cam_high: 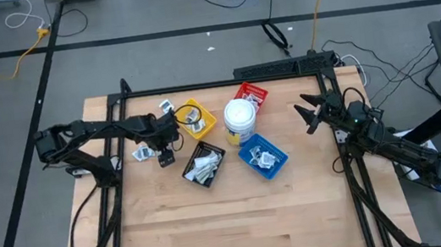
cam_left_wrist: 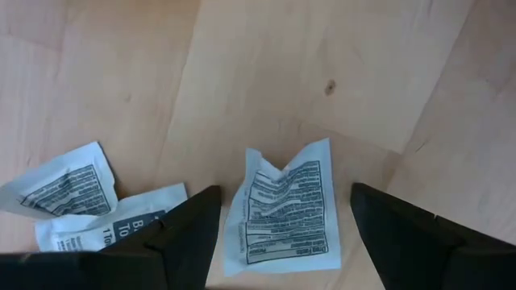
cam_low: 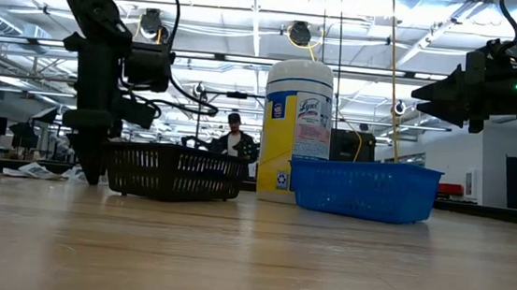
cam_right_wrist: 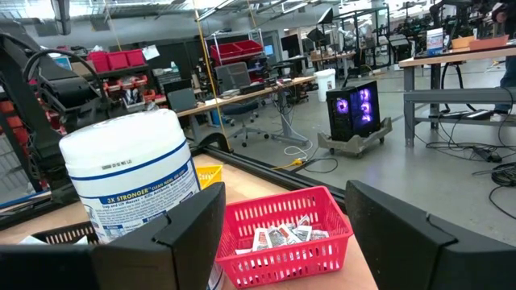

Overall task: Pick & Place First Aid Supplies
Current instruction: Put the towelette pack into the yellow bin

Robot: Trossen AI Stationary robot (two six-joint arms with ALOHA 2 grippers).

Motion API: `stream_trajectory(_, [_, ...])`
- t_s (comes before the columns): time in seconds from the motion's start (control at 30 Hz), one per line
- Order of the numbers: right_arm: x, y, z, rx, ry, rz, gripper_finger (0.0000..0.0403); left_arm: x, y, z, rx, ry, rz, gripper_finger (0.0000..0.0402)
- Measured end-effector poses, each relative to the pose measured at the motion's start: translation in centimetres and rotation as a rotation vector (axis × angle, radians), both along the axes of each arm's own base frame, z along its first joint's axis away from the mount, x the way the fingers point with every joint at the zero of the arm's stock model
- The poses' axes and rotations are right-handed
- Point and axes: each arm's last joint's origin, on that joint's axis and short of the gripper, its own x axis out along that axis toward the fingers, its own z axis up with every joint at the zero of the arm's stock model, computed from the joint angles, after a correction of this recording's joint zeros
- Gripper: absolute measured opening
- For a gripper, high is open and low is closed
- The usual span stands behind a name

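Because the left claw hangs low over loose packets at the centre left of the high view, its fingers spread with nothing between them, it looks set up to straddle one packet before closing. In the left wrist view a crumpled white packet with dark print lies flat on the desk between the two dark fingers, and two more packets lie just beside it, overlapping one another. The wide spread probably exists to clear that packet's edges.

Other first aid supplies are already sorted: some sit in the black tray, some in the blue tray, some in the red tray, and the yellow tray stands above the left claw in the frame. A white tub stands upright among the trays, seemingly just a neighbour.

The right claw waits at the right of the desk, released and empty, raised clear of the surface and facing the tub and the red tray.
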Motion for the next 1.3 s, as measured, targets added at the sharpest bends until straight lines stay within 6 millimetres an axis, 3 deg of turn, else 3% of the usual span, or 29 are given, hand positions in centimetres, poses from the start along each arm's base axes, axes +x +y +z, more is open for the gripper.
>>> stream_trajectory(0.13, [0.0,0.0,0.0,0.000,0.000,0.000,0.0254,0.0,0.0,0.0,0.000,0.003,-0.023,0.0243])
stream_trajectory(0.57, [0.0,0.0,0.0,0.000,0.000,0.000,0.0254,-0.4,-0.2,0.4,-0.012,0.021,0.072,0.0017])
stream_trajectory(0.8, [0.0,0.0,0.0,0.000,0.000,0.000,0.0254,-0.7,-0.2,4.5,-0.004,0.085,0.073,0.0027])
stream_trajectory(1.0, [0.0,0.0,0.0,0.000,0.000,0.000,0.0254,-0.8,0.1,7.7,-0.046,0.132,0.117,0.0008])
stream_trajectory(1.2, [0.0,0.0,0.0,0.000,0.000,0.000,0.0254,-1.0,0.5,8.9,-0.070,0.166,0.187,0.0023])
stream_trajectory(1.3, [0.0,0.0,0.0,0.000,0.000,0.000,0.0254,0.1,1.5,8.8,-0.082,0.192,0.203,0.0014])
